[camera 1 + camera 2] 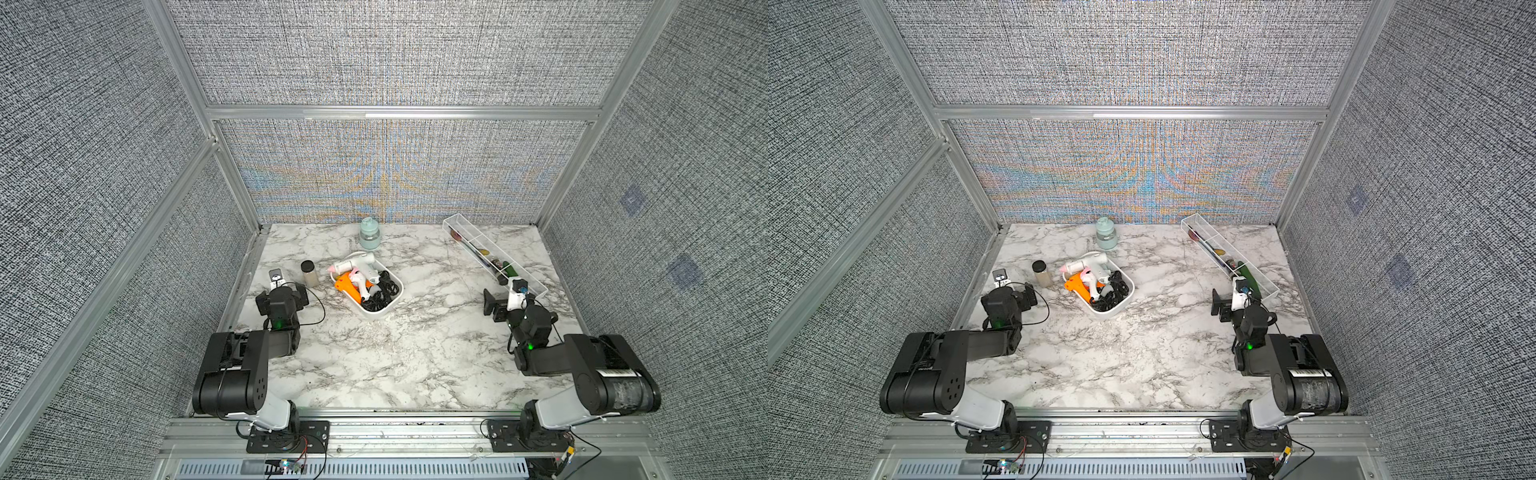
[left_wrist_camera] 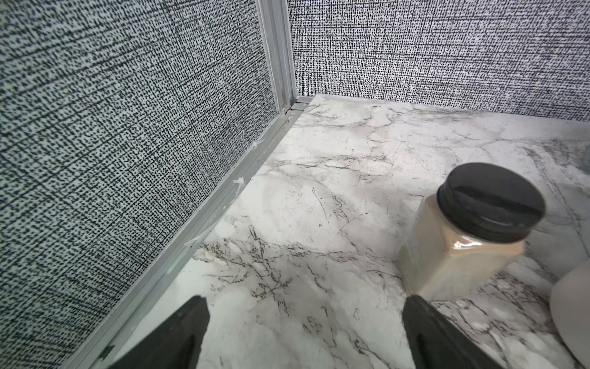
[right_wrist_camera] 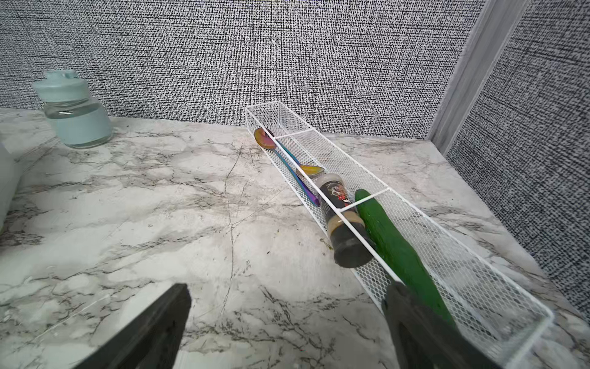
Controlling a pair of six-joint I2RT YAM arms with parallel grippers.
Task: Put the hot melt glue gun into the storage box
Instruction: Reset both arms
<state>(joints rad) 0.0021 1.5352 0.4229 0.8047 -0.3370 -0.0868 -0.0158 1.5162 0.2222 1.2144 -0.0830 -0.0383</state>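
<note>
The white storage box [image 1: 389,308] [image 1: 1122,302] sits left of the table's middle in both top views. A white glue gun [image 1: 355,262] [image 1: 1087,262] lies across its far end. A white-and-pink one [image 1: 360,283] and an orange one [image 1: 348,289] lie inside with tangled black cords [image 1: 381,293]. My left gripper [image 1: 284,291] [image 2: 305,300] hangs open and empty near the left wall, apart from the box. My right gripper [image 1: 509,297] [image 3: 287,287] is open and empty at the right, with one finger [image 3: 415,319] over a long tray's near end.
A tan spice jar with a black lid [image 1: 309,273] [image 2: 472,230] stands just beyond my left gripper. A mint-capped bottle [image 1: 370,233] [image 3: 75,111] stands by the back wall. The long white tray [image 1: 457,219] [image 3: 322,150] holds spoons, a dark bottle and a cucumber [image 3: 392,239].
</note>
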